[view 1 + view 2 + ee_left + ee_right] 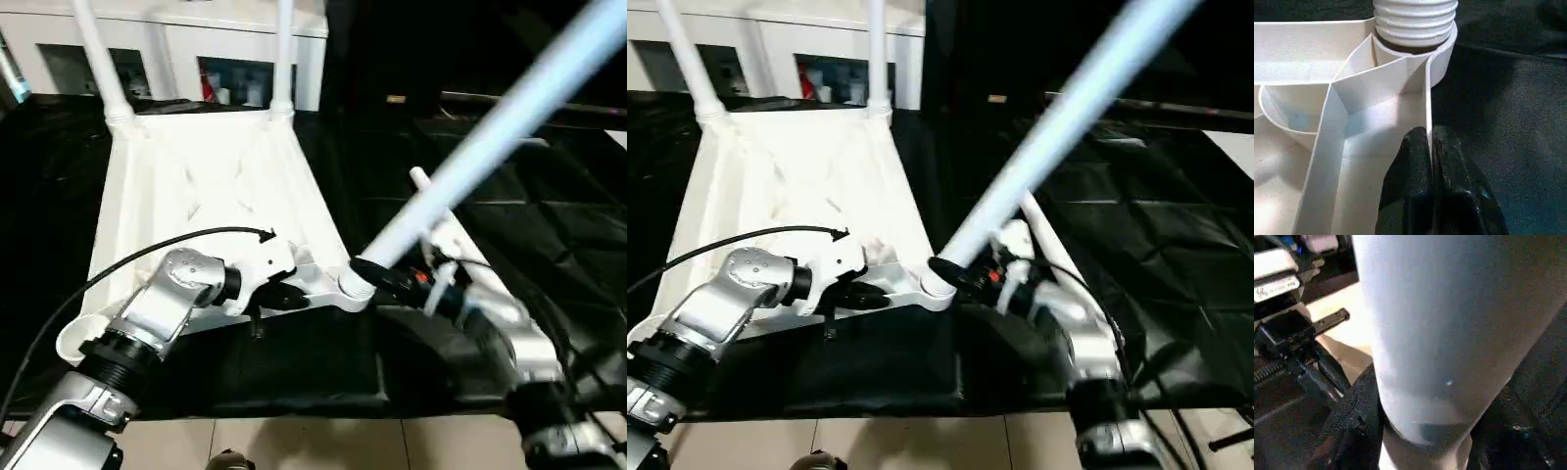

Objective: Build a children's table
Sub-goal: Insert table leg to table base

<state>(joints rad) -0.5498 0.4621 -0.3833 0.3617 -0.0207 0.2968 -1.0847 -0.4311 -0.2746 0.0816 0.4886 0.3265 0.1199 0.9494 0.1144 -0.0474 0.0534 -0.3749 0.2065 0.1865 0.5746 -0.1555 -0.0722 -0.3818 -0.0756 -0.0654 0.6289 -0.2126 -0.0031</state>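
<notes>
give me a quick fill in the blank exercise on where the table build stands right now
1. The tabletop lies with its ribbed underside facing ____.
2. ____ legs already stand in the far corner sockets.
3. The right gripper holds a leg whose threaded end sits at the near ____ corner socket.
4. The left gripper is pinched on the tabletop's ____.

Missing words: up; two; right; edge wall
</notes>
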